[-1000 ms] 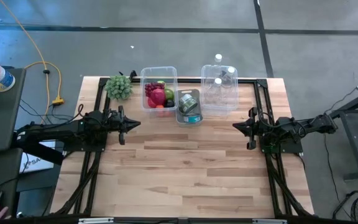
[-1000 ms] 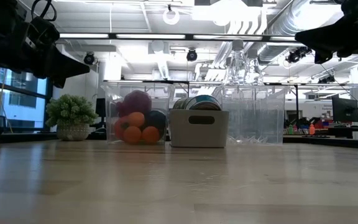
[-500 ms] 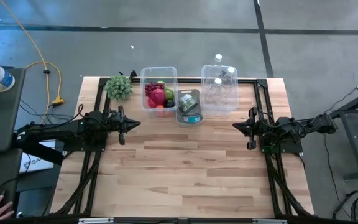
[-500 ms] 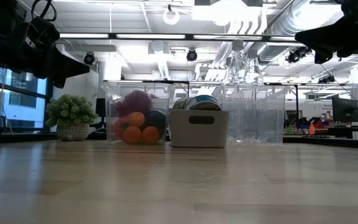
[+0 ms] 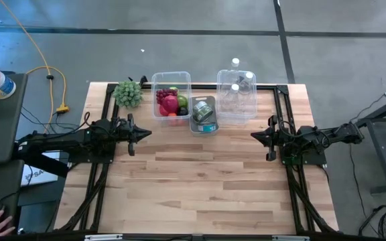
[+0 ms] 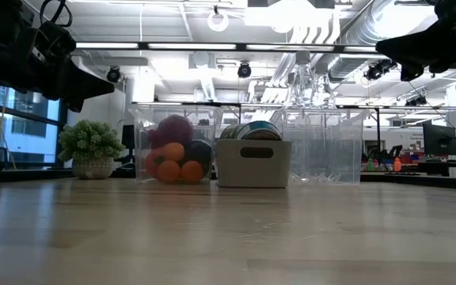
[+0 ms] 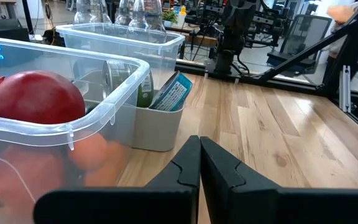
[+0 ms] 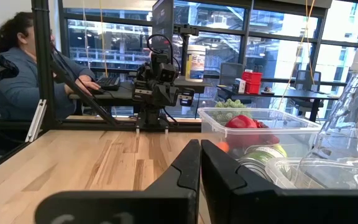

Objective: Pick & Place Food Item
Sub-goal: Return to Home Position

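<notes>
Sorting looks finished, and the return to home is the step in hand. Both arms lie folded low at opposite sides of the tabletop (image 5: 200,181), pointing inward. The left hand (image 5: 143,133) sits near the left edge and the right hand (image 5: 254,136) near the right. In each wrist view the two fingers are pressed together with nothing between them. If this pose is home, I judge that little is left. The next move would call only for a small settle, keeping well apart from the bins.

The bins stand in a row at the far edge. The right bin (image 5: 237,121) holds bottles (image 5: 234,88). The left bin (image 5: 171,73) holds fruit, with the pomegranate (image 7: 35,98) on top. The smaller gray bin (image 5: 204,132) sits between them and holds cans (image 5: 204,110).

The room is an open workshop with ceiling ducts (image 6: 370,32), strip lights, tall windows and desks. A person (image 8: 27,74) sits at one beyond the left arm. The tabletop is pale wood planking, and nothing lies on it between the arms. A small plant (image 5: 128,93) stands at its far-left corner, just beside the left bin.
</notes>
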